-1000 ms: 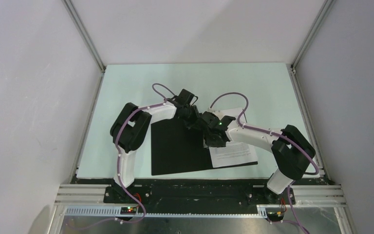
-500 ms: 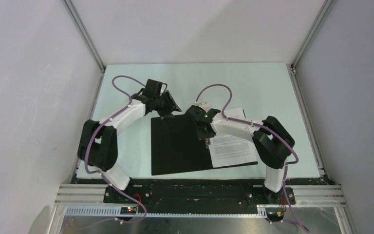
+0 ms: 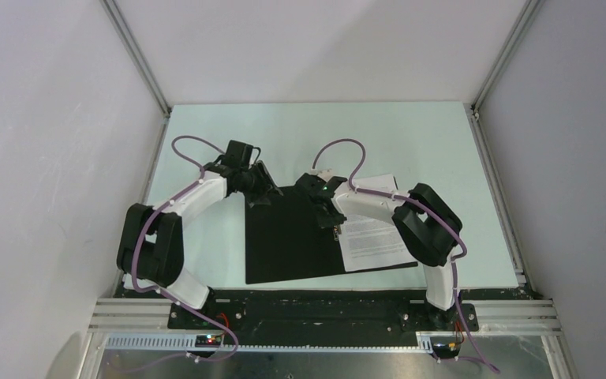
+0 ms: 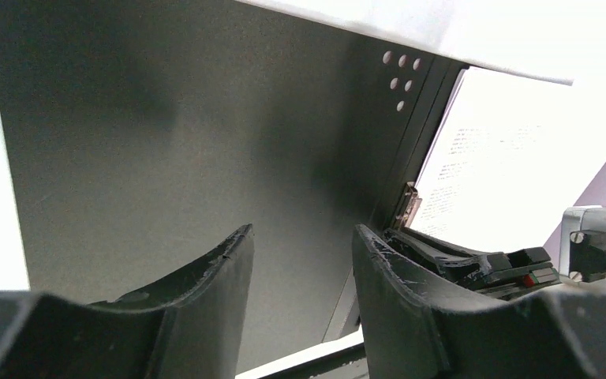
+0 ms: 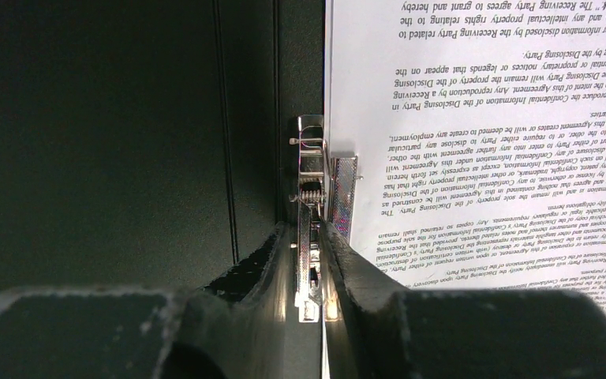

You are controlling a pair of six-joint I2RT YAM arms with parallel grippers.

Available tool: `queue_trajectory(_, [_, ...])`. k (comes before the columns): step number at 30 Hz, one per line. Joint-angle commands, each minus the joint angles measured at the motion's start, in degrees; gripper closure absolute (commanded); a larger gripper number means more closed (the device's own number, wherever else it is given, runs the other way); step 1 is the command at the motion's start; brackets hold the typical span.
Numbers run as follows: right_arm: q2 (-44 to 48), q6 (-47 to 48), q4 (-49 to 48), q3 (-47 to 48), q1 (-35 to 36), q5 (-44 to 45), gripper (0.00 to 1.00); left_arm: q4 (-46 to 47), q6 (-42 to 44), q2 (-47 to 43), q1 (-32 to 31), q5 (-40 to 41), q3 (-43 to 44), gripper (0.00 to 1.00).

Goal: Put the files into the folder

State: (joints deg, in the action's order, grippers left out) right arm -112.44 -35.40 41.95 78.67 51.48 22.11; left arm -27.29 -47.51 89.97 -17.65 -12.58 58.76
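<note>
The folder (image 3: 284, 237) lies open on the table, black inside up, also shown in the left wrist view (image 4: 166, 142). The files (image 3: 375, 241), white sheets of dense print, rest on its right half (image 5: 481, 118). A metal clip (image 5: 312, 170) stands at the spine beside the sheets' edge. My right gripper (image 3: 327, 221) hangs over the spine, and its jaws (image 5: 309, 229) are shut on the clip's upright lever. My left gripper (image 3: 262, 189) sits at the folder's far left corner, open (image 4: 301, 233) with nothing between its fingers, low over the black flap.
The pale green table (image 3: 442, 142) ends in grey walls on three sides. A black strip (image 3: 323, 304) at the near edge carries both arm bases. In the left wrist view the right gripper (image 4: 473, 264) shows close by, at the clip (image 4: 410, 207).
My left arm has swung left, away from the right gripper to the folder's far left corner, with its jaws wider. My right gripper has narrowed onto the clip lever.
</note>
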Motion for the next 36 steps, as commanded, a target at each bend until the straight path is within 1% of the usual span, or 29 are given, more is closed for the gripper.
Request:
queue_trajectory(1, [1.0,-1.5,2.0,1.4,0.9,1.1,0.76,0.9,1.0,-2.5,0.7,0.1,-0.5,0.46])
queue_trajectory(8, [1.5,-3.7,3.8,0.8,1.6,1.6,0.8,0.9,0.3,-2.9,1.5,0.0,-1.6,0.47])
queue_trajectory(22, [5.8,-6.2,5.8,-0.7,2.6,2.3,0.79,0.9,0.5,-2.3,1.8,-0.2,-2.1,0.48])
queue_trajectory(29, [6.0,-7.4,5.9,-2.0,3.6,1.6,0.79,0.9,0.6,-2.0,1.8,-0.3,-2.1,0.48])
queue_trajectory(36, [5.6,-7.9,3.8,-4.7,2.9,0.1,0.79,0.9,0.6,-2.1,1.8,-0.4,-2.3,0.48])
